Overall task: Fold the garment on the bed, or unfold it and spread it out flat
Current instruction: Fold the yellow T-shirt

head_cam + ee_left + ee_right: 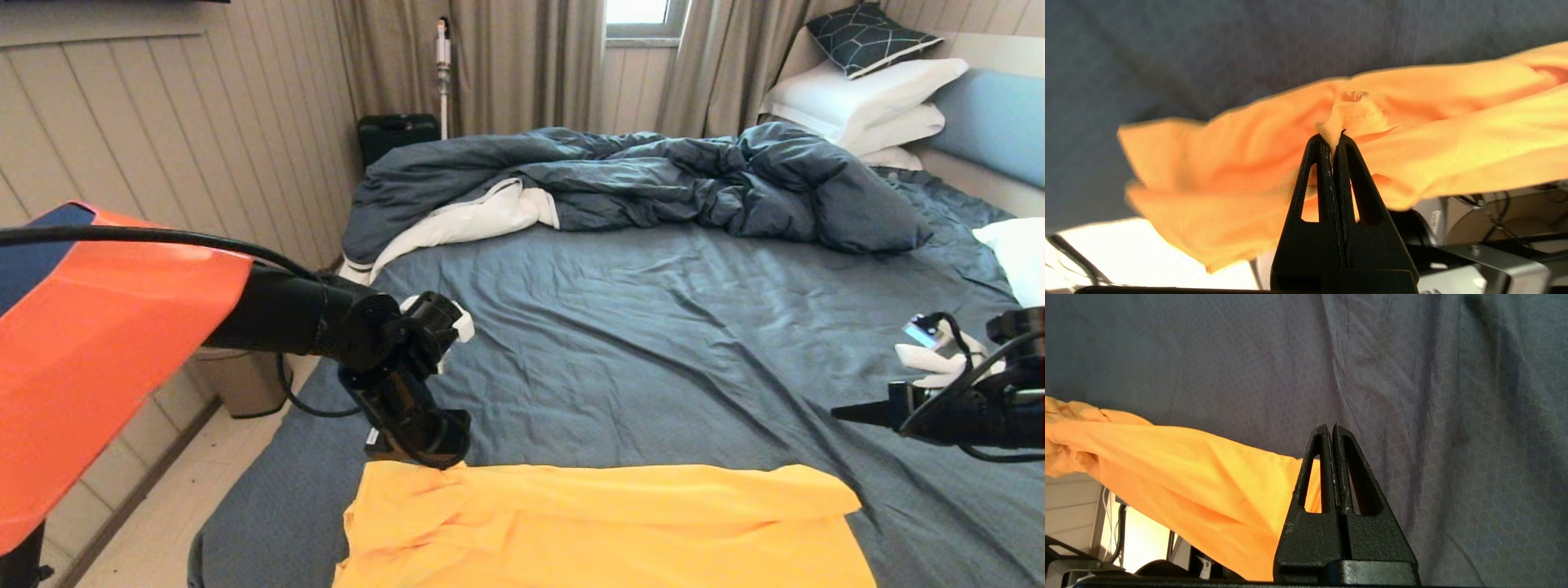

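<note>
The garment (pixel 604 523), a bright yellow T-shirt, is laid across the near edge of the bed (pixel 653 327), folded over on itself so that only plain yellow cloth is shown; its far edge runs left to right over the slate-blue sheet. It is judged to be light, thin and limp: it will drape, bunch and slide over the sheet rather than hold a shape, so it is best taken by a hem or corner, and a pinch of several layers is to be avoided. The left gripper (pixel 1334 136) is seen fully closed on a small puckered fold of stitched hem at the garment's far left corner. The right gripper (pixel 1331 428) is held to the right, above bare sheet and apart from the cloth, its jaws pressed together on nothing. No lettering, brand or label can be read anywhere on the cloth.
</note>
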